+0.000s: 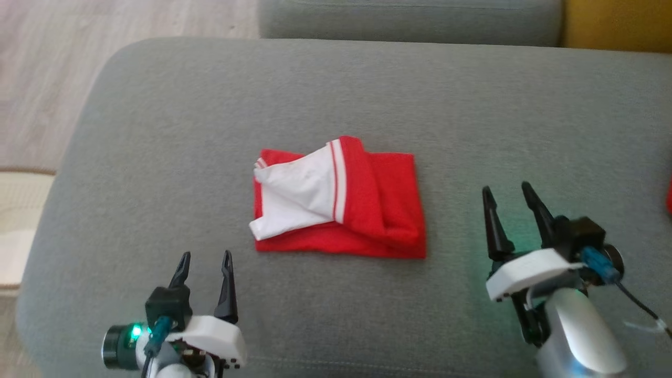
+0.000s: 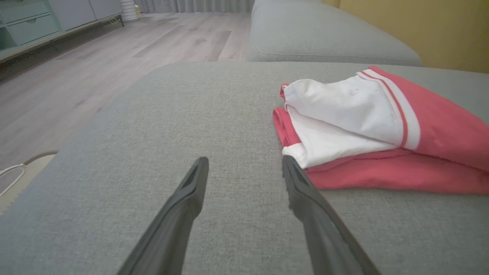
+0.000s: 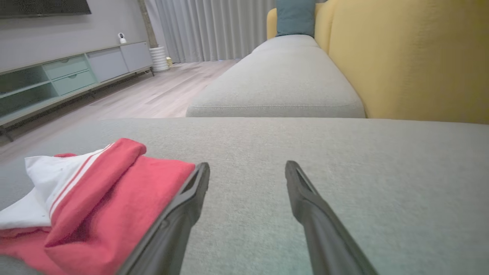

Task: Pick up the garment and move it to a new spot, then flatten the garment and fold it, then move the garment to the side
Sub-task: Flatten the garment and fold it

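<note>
Location: domestic living room; indicators: grey upholstered sofa [image 3: 275, 76] with yellow backrest [image 3: 401, 57] and teal cushion [image 3: 296, 17]; low media cabinet [image 3: 76, 72] with drawers along the wall beneath a dark screen [image 3: 46, 7]; full-length grey curtains [image 3: 214, 28]; pale wood-plank floor [image 3: 153, 95].

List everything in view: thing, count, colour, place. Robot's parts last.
garment: one, red with white parts, folded on the near cushion's middle.
near cushion: one, grey, under the garment.
far cushion: one, grey, beyond the near cushion.
backrest: one, yellow, along the far cushion.
pillow: one, teal, at the far cushion's end.
floor: one, pale wood, beside the cushions.
cabinet: one, pale green and grey, across the floor.
left gripper: one, dark fingers, open, near-left of the garment.
right gripper: one, dark fingers, open, right of the garment.
</note>
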